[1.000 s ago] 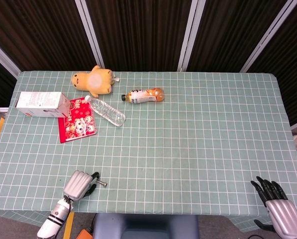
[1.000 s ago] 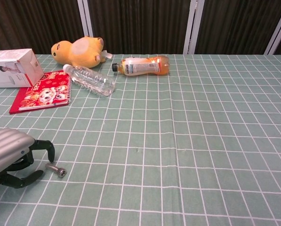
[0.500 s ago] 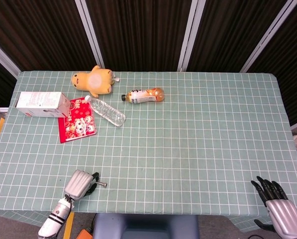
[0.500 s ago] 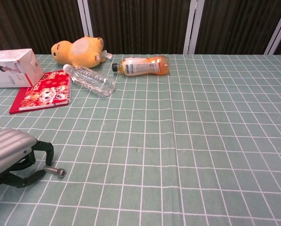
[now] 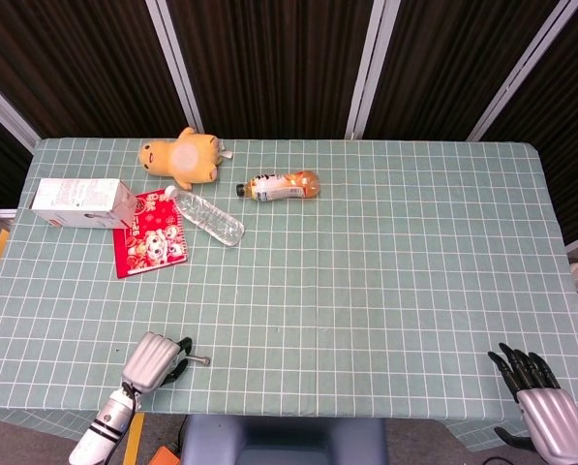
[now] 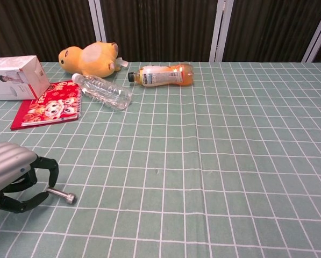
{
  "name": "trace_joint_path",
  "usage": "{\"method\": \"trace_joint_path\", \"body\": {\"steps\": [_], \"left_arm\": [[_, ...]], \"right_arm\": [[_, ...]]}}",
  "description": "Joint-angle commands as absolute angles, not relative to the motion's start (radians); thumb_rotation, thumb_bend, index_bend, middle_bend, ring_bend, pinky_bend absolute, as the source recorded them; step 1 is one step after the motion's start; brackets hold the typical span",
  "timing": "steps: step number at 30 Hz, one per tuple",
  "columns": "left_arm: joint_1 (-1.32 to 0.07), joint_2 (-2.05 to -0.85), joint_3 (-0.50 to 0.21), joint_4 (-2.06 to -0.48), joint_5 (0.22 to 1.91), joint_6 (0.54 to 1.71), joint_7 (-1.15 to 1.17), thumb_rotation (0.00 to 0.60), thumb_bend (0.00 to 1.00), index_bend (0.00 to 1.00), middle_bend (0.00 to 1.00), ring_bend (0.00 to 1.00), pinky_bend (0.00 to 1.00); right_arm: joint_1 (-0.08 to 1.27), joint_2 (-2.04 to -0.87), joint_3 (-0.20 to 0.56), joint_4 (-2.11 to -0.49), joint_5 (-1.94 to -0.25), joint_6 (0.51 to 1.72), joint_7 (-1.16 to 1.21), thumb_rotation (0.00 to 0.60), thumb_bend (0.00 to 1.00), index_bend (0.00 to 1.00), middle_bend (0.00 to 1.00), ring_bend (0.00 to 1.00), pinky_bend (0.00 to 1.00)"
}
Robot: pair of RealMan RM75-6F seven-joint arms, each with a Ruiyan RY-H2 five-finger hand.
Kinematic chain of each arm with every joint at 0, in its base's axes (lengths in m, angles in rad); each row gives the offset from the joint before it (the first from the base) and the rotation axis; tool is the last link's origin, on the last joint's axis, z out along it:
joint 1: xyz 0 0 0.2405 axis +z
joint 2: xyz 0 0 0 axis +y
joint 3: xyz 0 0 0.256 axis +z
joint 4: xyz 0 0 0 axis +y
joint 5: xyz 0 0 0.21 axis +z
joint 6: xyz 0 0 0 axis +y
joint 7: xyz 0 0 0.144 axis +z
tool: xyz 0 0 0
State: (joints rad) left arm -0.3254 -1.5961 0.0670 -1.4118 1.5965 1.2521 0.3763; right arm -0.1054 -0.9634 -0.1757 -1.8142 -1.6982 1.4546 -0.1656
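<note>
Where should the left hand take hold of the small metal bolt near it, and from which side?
Probably pinch the bolt across its thin shaft, coming from above. It lies flat on the tablecloth, wider head pointing away from the left hand, so only its sides are free for fingertips.

green checked tablecloth, yellow plush toy

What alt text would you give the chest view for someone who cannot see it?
A robot's left hand rests at the near left of a green checked table, fingers curled beside a small metal bolt. At the far left lie a yellow plush toy, two bottles, a red notebook and a white box.
</note>
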Motion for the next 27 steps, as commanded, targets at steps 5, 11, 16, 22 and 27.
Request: {"method": "trace_joint_path", "body": {"steps": [5,11,16,22,27], "left_arm": [[-0.324,-1.582,0.07,-1.453,1.611,1.264,0.408,0.6,0.42,0.55,1.0,1.0,1.0],[-0.325,-1.568,0.073,-1.5,1.617,1.261,0.47,0.6,0.42,0.55,1.0,1.0,1.0],[-0.328,-1.559,0.07,-1.543,1.618,1.255,0.524,0.6,0.41,0.54,1.0,1.0,1.0],[-0.33,-1.553,0.07,-1.577,1.606,1.239,0.574,0.6,0.41,0.53,1.0,1.0,1.0],[-0.33,-1.553,0.074,-1.592,1.6,1.228,0.598,0.6,0.41,0.52,1.0,1.0,1.0]], "right_arm": [[-0.105,-0.962,-0.176,-1.814,-1.699,1.454,-0.163,0.6,0.16,0.0,0.0,0.0,0.0],[-0.105,-0.96,-0.177,-1.814,-1.701,1.454,-0.161,0.6,0.16,0.0,0.0,0.0,0.0],[-0.105,-0.959,-0.178,-1.815,-1.703,1.456,-0.159,0.6,0.16,0.0,0.0,0.0,0.0],[-0.106,-0.956,-0.18,-1.815,-1.707,1.458,-0.154,0.6,0.16,0.0,0.0,0.0,0.0],[-0.105,-0.954,-0.179,-1.815,-1.707,1.458,-0.151,0.6,0.16,0.0,0.0,0.0,0.0]]}}
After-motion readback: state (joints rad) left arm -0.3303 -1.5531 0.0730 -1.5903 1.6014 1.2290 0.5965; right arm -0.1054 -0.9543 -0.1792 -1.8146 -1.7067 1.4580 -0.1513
